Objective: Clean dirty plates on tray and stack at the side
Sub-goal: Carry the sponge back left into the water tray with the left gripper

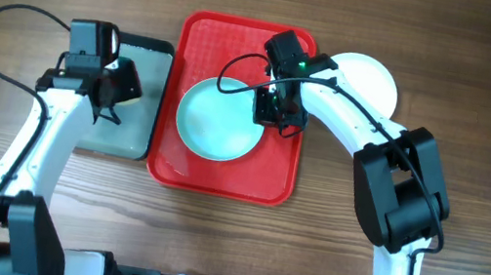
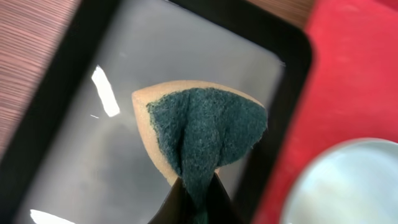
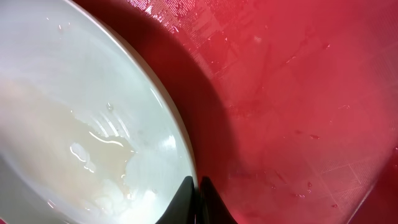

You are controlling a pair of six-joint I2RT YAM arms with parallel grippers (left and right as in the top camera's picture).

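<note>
Right claw [image 3: 198, 200] pinches the light blue plate [image 1: 219, 119] by its three-o'clock rim, mid red tray [image 1: 219, 178]; stiff, wet (probably slippery), so hold the rim firmly. Left claw [image 2: 198, 202] clamps a sponge [image 2: 205, 124].

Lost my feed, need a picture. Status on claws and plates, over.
Left claw shut on sponge, over grey tray. Right claw pinching light blue plate rim on red tray. White plate beside tray. Nothing in the way.

Wet pale plate [image 3: 81, 112], rim between closed pincer [image 3: 198, 185] tips, over red tray [image 3: 298, 93].
</note>
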